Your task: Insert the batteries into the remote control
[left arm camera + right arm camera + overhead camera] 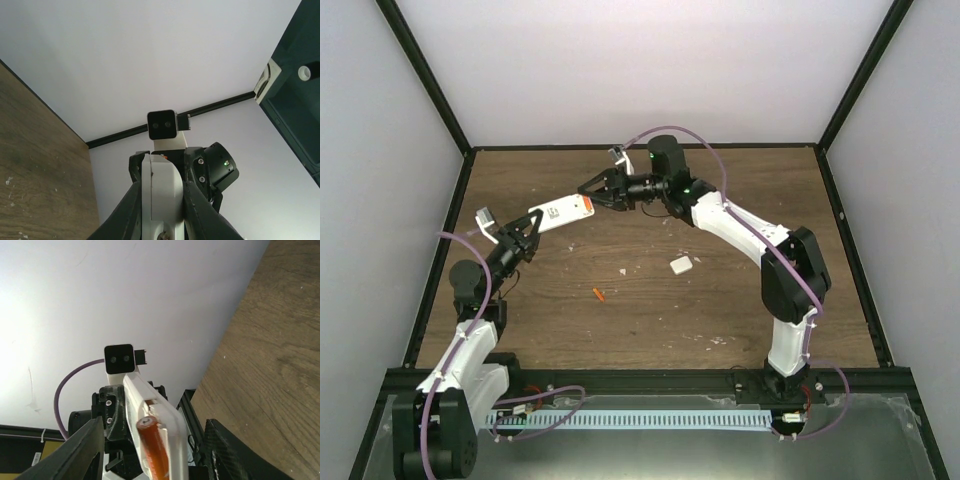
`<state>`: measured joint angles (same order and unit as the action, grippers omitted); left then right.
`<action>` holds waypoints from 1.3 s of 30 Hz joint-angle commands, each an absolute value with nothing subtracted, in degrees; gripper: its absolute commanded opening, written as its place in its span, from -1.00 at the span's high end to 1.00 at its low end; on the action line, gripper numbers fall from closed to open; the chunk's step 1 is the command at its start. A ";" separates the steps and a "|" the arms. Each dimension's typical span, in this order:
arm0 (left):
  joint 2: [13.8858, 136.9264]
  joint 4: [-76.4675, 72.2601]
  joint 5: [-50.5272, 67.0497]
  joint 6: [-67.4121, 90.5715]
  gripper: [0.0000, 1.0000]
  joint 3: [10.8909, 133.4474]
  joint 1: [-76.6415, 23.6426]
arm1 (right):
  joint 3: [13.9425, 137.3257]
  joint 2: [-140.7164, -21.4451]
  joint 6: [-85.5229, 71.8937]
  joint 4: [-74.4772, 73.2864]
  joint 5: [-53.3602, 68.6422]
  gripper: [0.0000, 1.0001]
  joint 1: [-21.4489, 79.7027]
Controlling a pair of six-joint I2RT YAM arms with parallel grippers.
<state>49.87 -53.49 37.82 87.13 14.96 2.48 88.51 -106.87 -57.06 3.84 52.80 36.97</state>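
Observation:
My left gripper (525, 232) is shut on the near end of the white remote control (560, 213) and holds it off the table, angled toward the back. In the left wrist view the remote (162, 190) is clamped between the two fingers. My right gripper (595, 190) is at the remote's far end, open, one finger on each side with a gap. In the right wrist view an orange-red battery (154, 447) lies along the remote's (167, 412) open compartment, between the spread fingers. A second battery (599, 294) lies on the table.
A small loose white cover piece (681, 265) lies on the wooden table (740, 200) right of centre. Pale crumbs are scattered near the front right. Black frame posts and white walls enclose the table on three sides.

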 commanded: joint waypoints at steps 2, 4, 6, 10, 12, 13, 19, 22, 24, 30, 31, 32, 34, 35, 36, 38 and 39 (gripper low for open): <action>50.05 -55.72 38.28 85.96 1.00 15.57 2.47 | 91.93 -107.20 -58.23 5.59 54.35 0.12 37.53; 50.12 -55.68 38.32 85.80 1.00 15.49 2.46 | 91.93 -107.29 -58.65 6.09 54.62 0.15 37.53; 50.09 -55.59 38.17 85.65 1.00 15.39 2.46 | 91.94 -107.38 -58.79 6.12 54.88 0.18 37.51; 50.18 -55.52 38.06 85.44 1.00 15.38 2.47 | 92.02 -107.56 -59.12 6.48 55.29 0.26 37.53; 50.19 -55.44 38.06 85.36 1.00 15.30 2.46 | 92.02 -107.55 -59.30 6.72 55.45 0.29 37.59; 50.19 -55.38 38.06 85.30 1.00 15.29 2.48 | 92.02 -107.57 -59.32 6.76 55.41 0.30 37.61; 50.29 -55.22 38.18 84.87 1.00 15.12 2.46 | 91.99 -107.49 -59.82 7.20 55.44 0.36 37.62; 50.19 -55.05 38.55 83.94 1.00 15.07 2.46 | 92.01 -107.47 -60.23 7.38 55.39 0.37 37.62; 50.08 -54.91 38.81 82.96 1.00 14.95 2.46 | 91.92 -107.45 -60.68 7.60 55.45 0.38 37.62; 49.75 -54.93 39.16 80.44 1.00 14.29 2.47 | 91.84 -107.61 -62.05 8.38 55.72 0.42 37.64; 49.76 -54.93 39.19 80.18 1.00 14.06 2.46 | 91.85 -107.72 -62.19 8.54 55.83 0.42 37.62; 49.71 -54.94 39.23 79.83 1.00 13.92 2.51 | 91.83 -107.68 -62.39 8.71 55.89 0.43 37.62; 49.64 -54.84 39.28 79.27 1.00 13.60 2.51 | 91.83 -107.75 -62.63 8.95 55.83 0.43 37.66; 49.66 -54.88 39.27 79.01 1.00 13.48 2.49 | 91.90 -107.79 -62.73 9.03 55.89 0.44 37.62; 49.67 -54.78 39.29 78.83 1.00 13.39 2.46 | 91.93 -107.78 -62.75 9.09 55.96 0.44 37.62; 49.66 -54.72 39.21 78.45 1.00 13.07 2.50 | 91.85 -107.90 -62.84 9.15 56.05 0.46 37.62; 49.66 -54.74 39.20 78.34 1.00 13.04 2.47 | 91.80 -107.93 -62.84 9.14 56.07 0.47 37.65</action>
<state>49.76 -54.85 37.89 81.06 14.48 2.48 89.43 -107.92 -62.06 6.09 53.67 37.15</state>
